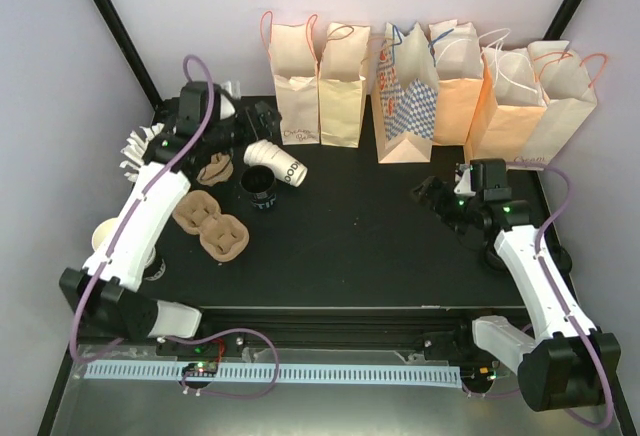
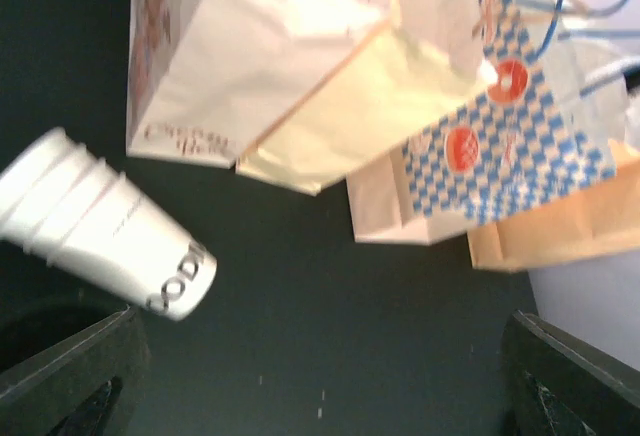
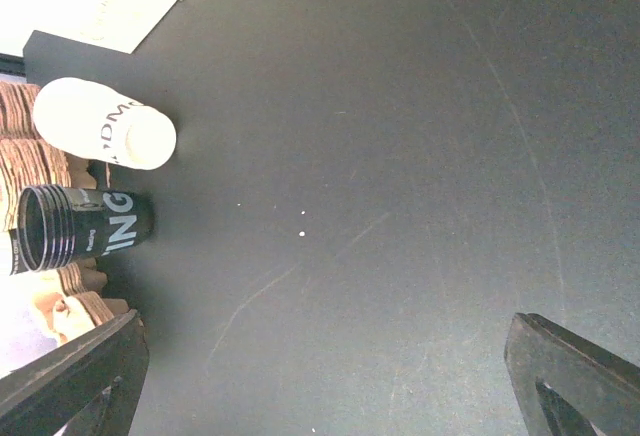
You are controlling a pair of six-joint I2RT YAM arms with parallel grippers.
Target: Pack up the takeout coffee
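Note:
A cup with a round black lid [image 1: 155,269] shows at the table's left edge, half hidden under my left arm; it looks like the takeout coffee, and its side is hidden. White nested cups with dark lettering [image 1: 276,162] [image 2: 110,236] [image 3: 105,123] lie on their side at the back left. Just in front of them are black cups with white lettering [image 1: 262,194] [image 3: 75,226]. My left gripper [image 1: 266,118] [image 2: 325,361] hangs open behind the white cups, holding nothing. Over bare table at the right, my right gripper [image 1: 430,194] [image 3: 325,361] is open and empty.
Several paper bags [image 1: 340,86] [image 2: 260,66] stand in a row along the back wall, one of them blue-checked [image 1: 405,96] [image 2: 510,146]. Brown pulp carriers [image 1: 210,224] [image 3: 30,126] lie at the left. A cream cup [image 1: 104,236] and a white pile [image 1: 140,144] sit by the left edge.

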